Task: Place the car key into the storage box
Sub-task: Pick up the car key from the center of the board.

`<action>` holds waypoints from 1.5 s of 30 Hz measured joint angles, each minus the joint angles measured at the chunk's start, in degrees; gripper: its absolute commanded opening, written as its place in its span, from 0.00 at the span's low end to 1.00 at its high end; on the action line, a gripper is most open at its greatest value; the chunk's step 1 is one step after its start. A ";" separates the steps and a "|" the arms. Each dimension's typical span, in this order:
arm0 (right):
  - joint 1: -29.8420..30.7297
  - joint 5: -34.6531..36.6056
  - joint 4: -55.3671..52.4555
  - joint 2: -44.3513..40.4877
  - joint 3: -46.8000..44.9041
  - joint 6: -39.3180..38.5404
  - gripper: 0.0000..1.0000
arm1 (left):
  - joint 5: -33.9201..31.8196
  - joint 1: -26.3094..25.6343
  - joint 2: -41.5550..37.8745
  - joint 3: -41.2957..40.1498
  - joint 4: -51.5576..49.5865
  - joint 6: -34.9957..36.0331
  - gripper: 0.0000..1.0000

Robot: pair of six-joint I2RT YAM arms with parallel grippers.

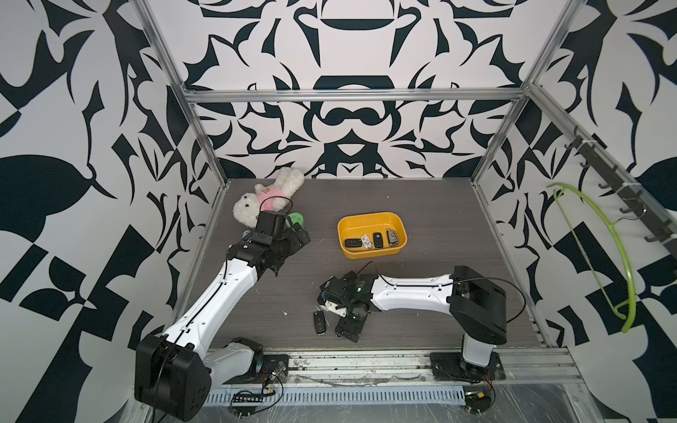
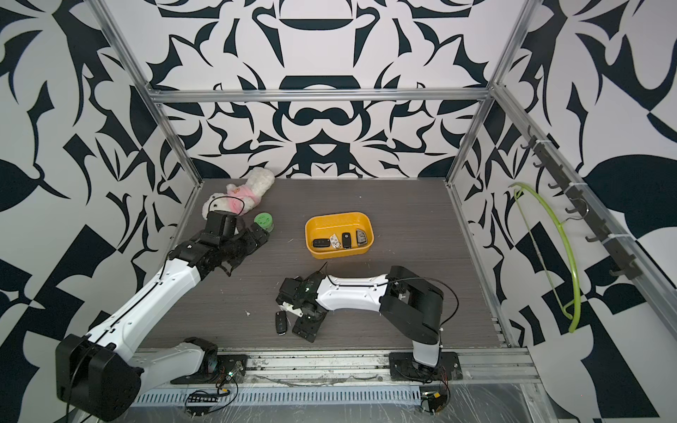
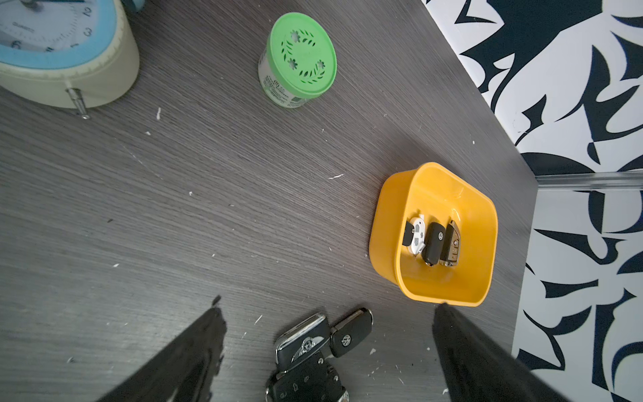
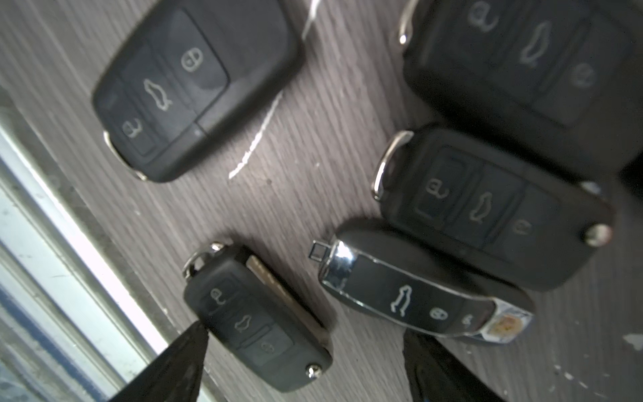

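The yellow storage box sits mid-table with several car keys inside, also seen in the left wrist view. My right gripper points down near the front edge, open. A black flip car key lies on the table between its fingertips, close to one and apart from the other. In both top views a black key shows beside this gripper. My left gripper hangs open over bare table at the left.
More black keys and a chrome-trimmed one lie close to the right gripper. A green-lidded jar, a blue-rimmed clock and a white plush toy stand at the back left. The metal front rail runs just beside the right gripper.
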 measured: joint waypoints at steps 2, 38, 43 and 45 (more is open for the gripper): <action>0.28 0.35 -0.13 0.52 0.22 -0.74 0.88 | 0.11 0.00 0.15 0.00 0.02 -0.09 0.99; 4.13 3.78 -1.36 2.82 3.15 -4.07 0.00 | 0.68 0.00 2.69 0.04 0.31 -0.59 0.99; 4.13 3.10 -1.66 -0.42 2.25 -2.62 0.00 | 0.70 0.00 3.13 0.11 0.39 -0.57 0.99; 4.13 2.78 -1.57 -3.39 1.42 -1.73 0.00 | 0.70 0.00 3.37 0.15 0.44 -0.57 0.99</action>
